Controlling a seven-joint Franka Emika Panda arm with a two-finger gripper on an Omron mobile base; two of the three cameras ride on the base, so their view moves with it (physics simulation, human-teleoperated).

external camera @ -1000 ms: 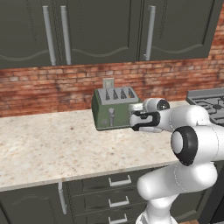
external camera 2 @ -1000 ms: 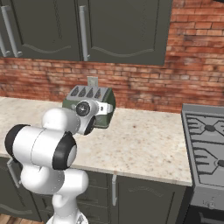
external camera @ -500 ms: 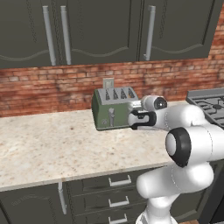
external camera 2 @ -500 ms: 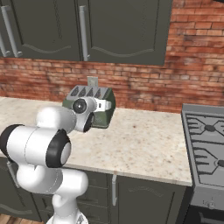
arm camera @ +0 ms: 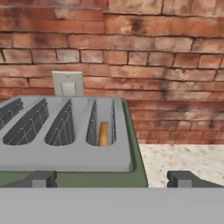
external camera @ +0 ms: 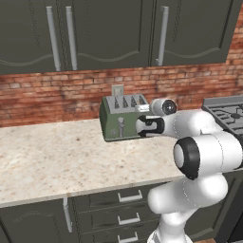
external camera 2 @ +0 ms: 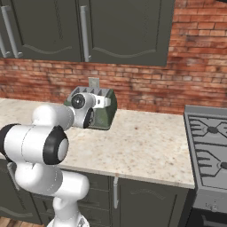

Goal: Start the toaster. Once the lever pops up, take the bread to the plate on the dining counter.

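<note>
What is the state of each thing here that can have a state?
toaster: upright on the counter, gripper at its front
bread: sunk in the rightmost slot, top edge showing
other slots: empty
left lever: in the upper part of its track
gripper: open, fingertips apart, one before the toaster's front edge, one past its right side
cabinet doors: closed
drawers: closed

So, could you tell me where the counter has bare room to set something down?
The counter is bare left of the toaster, out to its front edge. In the right base view, a wide bare stretch runs from the toaster to the stove. It is crowded only in front of the toaster, where the pincer sits.
</note>
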